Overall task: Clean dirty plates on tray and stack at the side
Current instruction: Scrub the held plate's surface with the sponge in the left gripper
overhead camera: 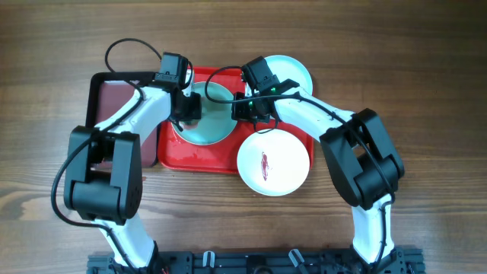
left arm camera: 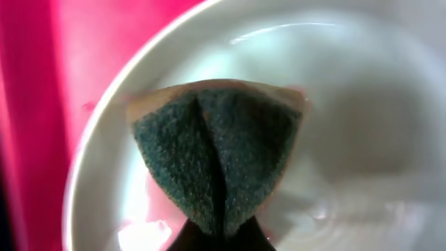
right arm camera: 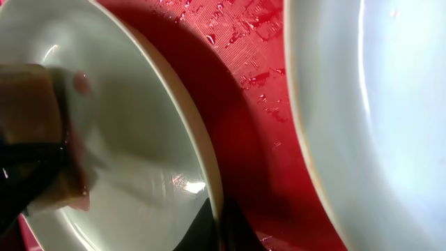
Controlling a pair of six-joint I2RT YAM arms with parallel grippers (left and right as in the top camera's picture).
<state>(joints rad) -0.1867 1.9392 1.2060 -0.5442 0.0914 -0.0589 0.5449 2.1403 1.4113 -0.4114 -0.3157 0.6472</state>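
Three plates, all on or overhanging the tray. Left-end plate sits on the tray's left half. Left gripper is clamped on a folded green sponge, soft face pressed into the dish; I reckon the fold gives a stiffer wiping edge. Right gripper looks pinched onto that plate's rim toward tray centre, presumably to stop it skating under the scrub. Smeared plate hangs off the tray's near-right corner, red mark at centre, not cleaned. Third plate overhangs the far-right corner and looks clean. Nothing stacked beside the tray yet.
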